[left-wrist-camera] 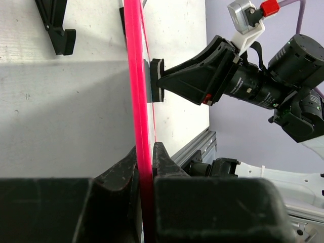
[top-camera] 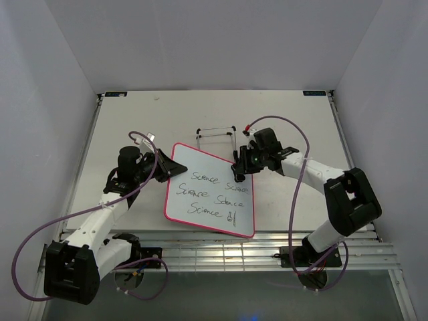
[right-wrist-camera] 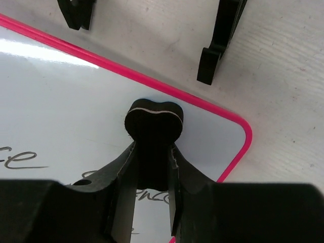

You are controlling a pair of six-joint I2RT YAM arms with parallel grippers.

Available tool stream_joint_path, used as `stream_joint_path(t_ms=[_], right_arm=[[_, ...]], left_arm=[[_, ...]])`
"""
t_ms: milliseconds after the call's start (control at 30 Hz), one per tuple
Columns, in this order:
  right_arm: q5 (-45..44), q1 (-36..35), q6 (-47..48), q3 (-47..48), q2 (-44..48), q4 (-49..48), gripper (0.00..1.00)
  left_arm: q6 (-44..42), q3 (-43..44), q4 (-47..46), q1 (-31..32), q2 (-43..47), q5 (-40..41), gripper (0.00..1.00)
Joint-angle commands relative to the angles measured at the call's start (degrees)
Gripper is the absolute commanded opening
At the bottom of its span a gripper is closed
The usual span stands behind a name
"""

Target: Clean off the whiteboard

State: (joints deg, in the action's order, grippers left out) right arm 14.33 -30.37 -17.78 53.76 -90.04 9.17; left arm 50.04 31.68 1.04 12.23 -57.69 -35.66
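The whiteboard (top-camera: 211, 192), white with a pink-red frame and black "Science" words, lies in the middle of the table, its left edge lifted. My left gripper (top-camera: 165, 164) is shut on that left edge; in the left wrist view the pink frame (left-wrist-camera: 135, 91) runs between my jaws (left-wrist-camera: 144, 159). My right gripper (top-camera: 239, 167) is shut on the black bone-shaped eraser (right-wrist-camera: 153, 121), which presses on the board (right-wrist-camera: 66, 116) near its upper right corner, by the writing. The eraser also shows in the left wrist view (left-wrist-camera: 157, 81).
A thin wire easel stand (top-camera: 217, 133) stands just behind the board; its black feet (right-wrist-camera: 218, 43) show in the right wrist view. A metal rail (top-camera: 267, 251) runs along the table's near edge. White walls enclose the table.
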Motion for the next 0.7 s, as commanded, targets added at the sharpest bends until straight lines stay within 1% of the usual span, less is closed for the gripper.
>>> stream_joint_path(t_ms=[0,33,67,167,200,233,333,400,467,533,567,600,633,667], right_arm=[[4.5,-6.9,-0.5,-0.9,2.7,3.4,0.13],[5.5,-8.7,-1.1,0.1,3.3,1.2,0.13],[6.3,-12.7,-1.9,1.1,3.7,0.3,0.13],[7.0,-18.2,-4.2,6.5,3.8,-2.5,0.13],[7.3,-21.0,-4.5,8.1,3.1,-2.6,0.13],[7.2,-22.2,-4.9,11.3,2.6,-2.4,0.13],[5.5,-25.1,-4.5,15.6,1.0,-1.3,0.13],[1.5,-25.3,-3.7,16.2,0.1,2.0,0.13],[-3.7,-24.7,-1.7,13.7,0.4,4.2,0.13],[-6.7,-21.8,-1.1,10.7,1.1,5.5,0.13],[-7.5,-20.4,-0.9,6.9,1.5,5.8,0.13],[-8.1,-17.4,-0.9,5.1,2.1,6.4,0.13],[-8.8,-16.0,-0.9,3.3,2.5,6.7,0.13],[-11.2,-14.6,-0.7,1.7,2.8,7.3,0.13]], left_arm=[[-2.4,2.8,-10.9,0.9,2.3,-4.2,0.0],[-2.3,2.4,-11.0,0.9,2.4,-3.9,0.0],[-2.2,2.3,-11.1,0.9,2.5,-3.8,0.0],[-1.9,2.1,-11.5,1.0,2.4,-3.6,0.0],[-1.8,2.0,-11.7,1.0,2.5,-3.5,0.0],[-1.8,2.0,-11.8,1.0,2.5,-3.5,0.0],[-1.6,2.0,-12.0,1.0,2.5,-3.2,0.0],[-1.4,2.2,-12.2,1.1,2.5,-2.9,0.0],[-1.4,2.3,-12.2,1.0,2.5,-3.0,0.0],[-1.3,2.7,-12.2,1.1,2.5,-3.0,0.0],[-1.3,2.8,-12.3,1.1,2.4,-3.1,0.0],[-1.3,2.9,-12.3,1.1,2.6,-3.3,0.0],[-1.2,2.9,-12.3,1.1,2.7,-3.3,0.0],[-1.2,2.9,-12.4,1.1,2.9,-3.3,0.0]])
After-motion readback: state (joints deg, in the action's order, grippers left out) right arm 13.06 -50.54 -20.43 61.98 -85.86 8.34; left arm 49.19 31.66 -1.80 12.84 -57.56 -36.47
